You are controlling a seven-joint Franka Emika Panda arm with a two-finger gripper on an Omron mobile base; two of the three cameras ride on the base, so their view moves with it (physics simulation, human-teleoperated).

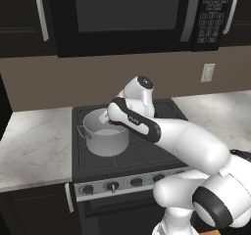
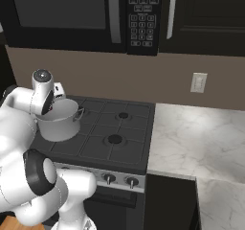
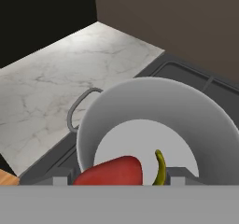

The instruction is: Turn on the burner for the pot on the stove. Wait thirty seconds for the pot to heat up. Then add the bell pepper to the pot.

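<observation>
The silver-grey pot (image 1: 105, 137) (image 2: 60, 123) (image 3: 154, 120) stands on the front left of the black stove (image 1: 98, 163) (image 2: 119, 128), with no lid and nothing inside. My gripper (image 1: 111, 119) (image 3: 116, 181) hangs just over the pot's rim, shut on the red bell pepper (image 3: 112, 172) (image 1: 112, 123). The pepper's green stem curls up beside it, above the pot's bare bottom. In the right base view the hand (image 2: 56, 94) is over the pot's far rim and my arm hides the pepper.
A row of knobs (image 1: 112, 185) (image 2: 109, 178) runs along the stove's silver front strip. Marble counters (image 1: 29, 141) (image 2: 191, 138) flank the stove. A black microwave (image 1: 127, 13) hangs above it. A wall outlet (image 2: 198, 82) is at the right.
</observation>
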